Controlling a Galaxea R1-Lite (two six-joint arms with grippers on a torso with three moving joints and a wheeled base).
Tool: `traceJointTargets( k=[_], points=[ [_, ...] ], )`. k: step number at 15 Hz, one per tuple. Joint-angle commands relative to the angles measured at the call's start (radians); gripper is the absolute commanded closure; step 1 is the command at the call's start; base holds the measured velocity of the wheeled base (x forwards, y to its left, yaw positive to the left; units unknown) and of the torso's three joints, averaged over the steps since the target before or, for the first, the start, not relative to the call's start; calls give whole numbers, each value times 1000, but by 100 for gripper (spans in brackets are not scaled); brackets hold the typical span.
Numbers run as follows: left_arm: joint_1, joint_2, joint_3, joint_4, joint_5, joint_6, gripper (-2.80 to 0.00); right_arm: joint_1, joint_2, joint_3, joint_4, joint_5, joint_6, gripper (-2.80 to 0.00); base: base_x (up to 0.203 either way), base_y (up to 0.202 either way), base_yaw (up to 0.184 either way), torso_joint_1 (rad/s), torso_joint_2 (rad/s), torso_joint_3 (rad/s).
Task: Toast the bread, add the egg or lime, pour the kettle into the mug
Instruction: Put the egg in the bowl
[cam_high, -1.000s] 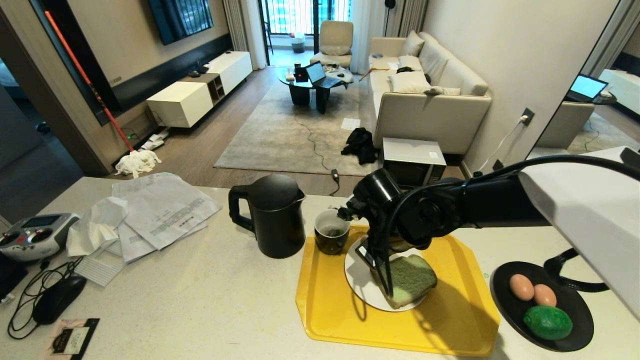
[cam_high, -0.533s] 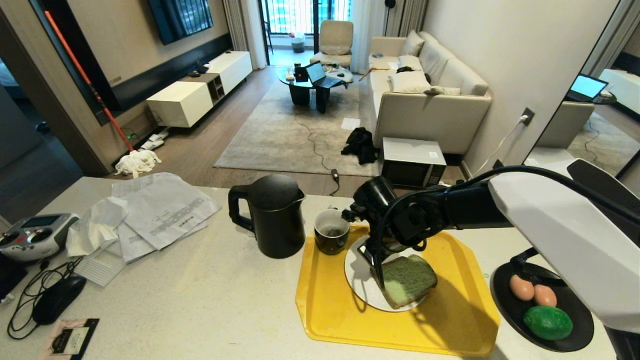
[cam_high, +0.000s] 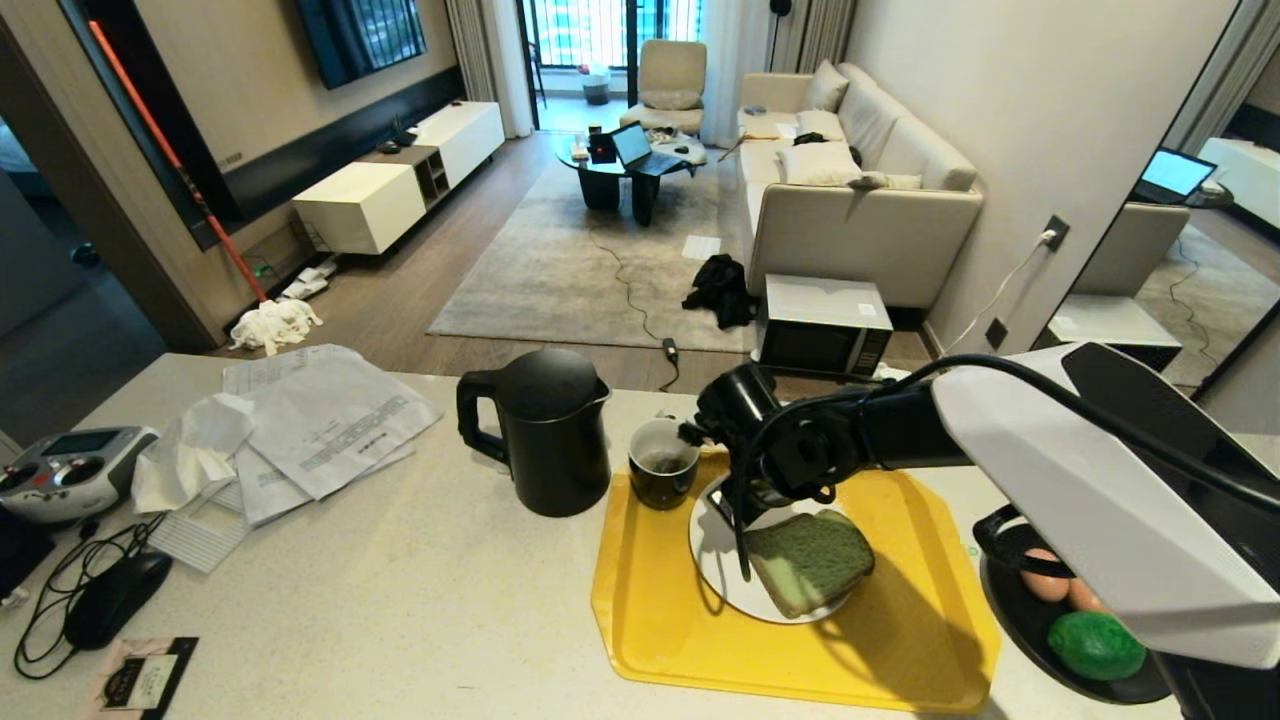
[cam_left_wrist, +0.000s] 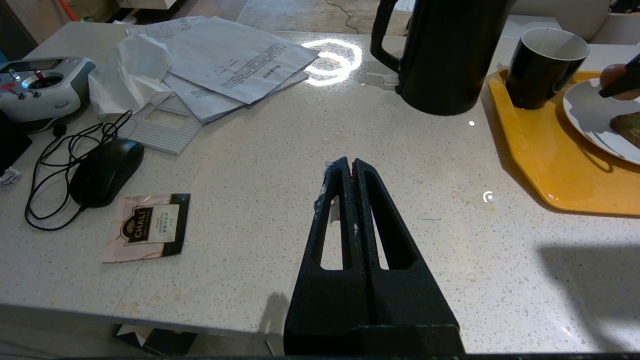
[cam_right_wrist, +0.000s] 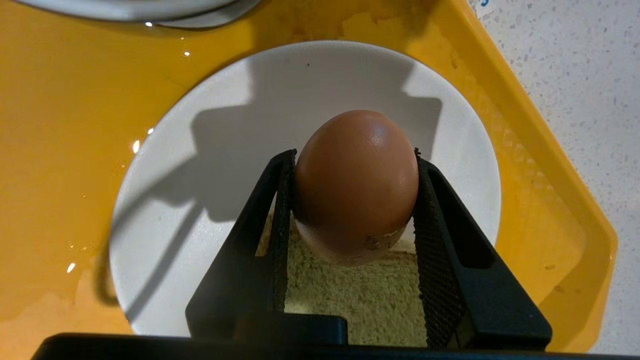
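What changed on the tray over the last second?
The right gripper, jaws shut on the egg, moved down and sideways across the white plate, uncovering more of the bread. Kettle, mug and bread stayed put; the left gripper stayed parked.

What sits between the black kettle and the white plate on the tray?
The mug stands between the kettle and the plate, at the yellow tray's corner, as the head view shows.
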Motion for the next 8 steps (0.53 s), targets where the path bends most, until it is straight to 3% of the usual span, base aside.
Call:
traceJointTargets(
  k=[1,8],
  points=[
    [0,-1,0,0,0,0,0,-6,21,-4,-1,-4,-1,0,0,0,0,0,0,0],
    [0,-1,0,0,0,0,0,-21,49,-28,0,-5,-5,0,0,0,0,0,0,0]
  ],
)
